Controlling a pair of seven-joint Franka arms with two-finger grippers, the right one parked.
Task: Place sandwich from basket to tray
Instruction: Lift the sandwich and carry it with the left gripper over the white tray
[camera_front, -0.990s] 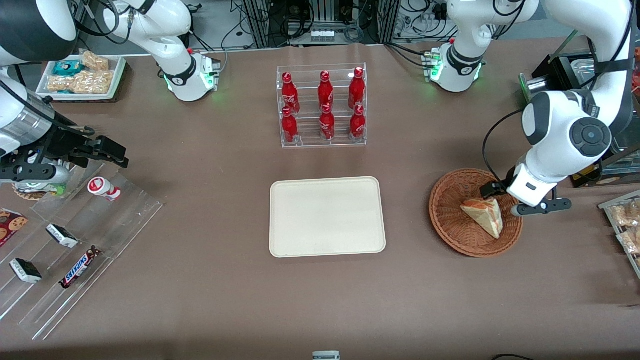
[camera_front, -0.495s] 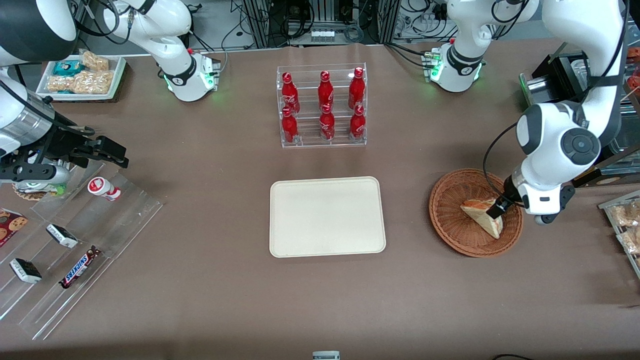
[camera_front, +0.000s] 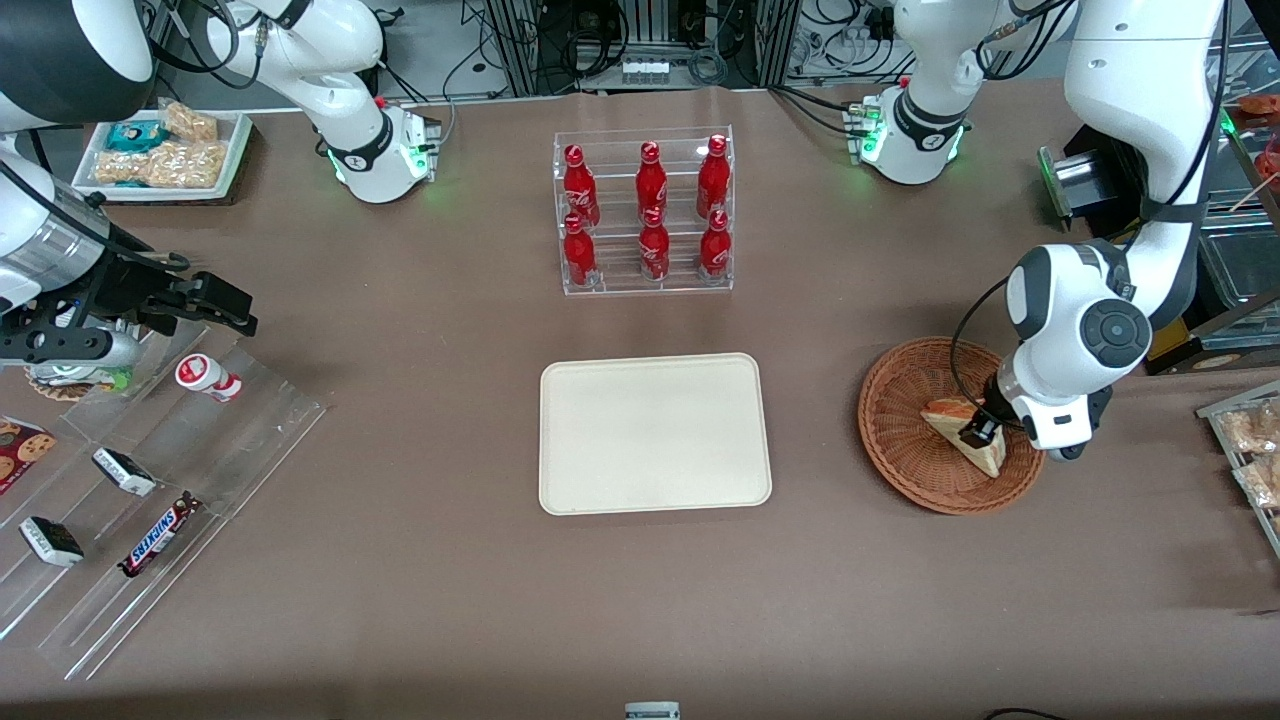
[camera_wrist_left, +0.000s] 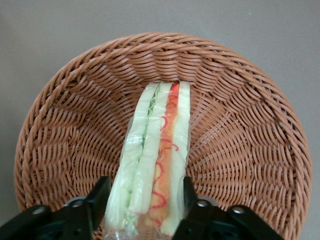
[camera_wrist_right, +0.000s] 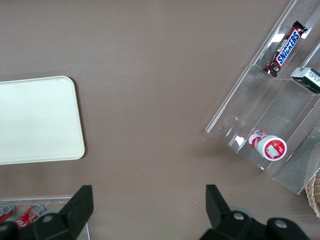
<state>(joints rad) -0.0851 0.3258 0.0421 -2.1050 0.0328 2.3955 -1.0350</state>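
Sandwich (camera_wrist_left: 152, 160): triangular wedge in clear wrap, lying in the basket, cut edge with pale bread, green and red-orange filling facing the wrist camera. In the front view (camera_front: 962, 432) it sits in the part of the basket toward the working arm's end of the desk.

Basket (camera_front: 905, 440): round, woven, reddish-brown, on the brown desk (camera_front: 400, 600) beside the tray and well apart from it, toward the working arm's end.

Claw (camera_wrist_left: 146, 212): lowered into the basket, one finger on each side of the sandwich. Fingers (camera_wrist_left: 92, 202) spread about as wide as the wedge and sitting right at its wrapped sides; a firm grip cannot be told.

Tray (camera_front: 655, 433): flat, cream, rounded corners, at the middle of the desk, nothing on it.

Bottle rack (camera_front: 645, 210): clear, two tiers of red bottles, farther from the front camera than the tray.

Snack racks (camera_front: 150, 500): clear stepped shelves toward the parked arm's end, holding a chocolate bar (camera_front: 160, 532) and small packets.
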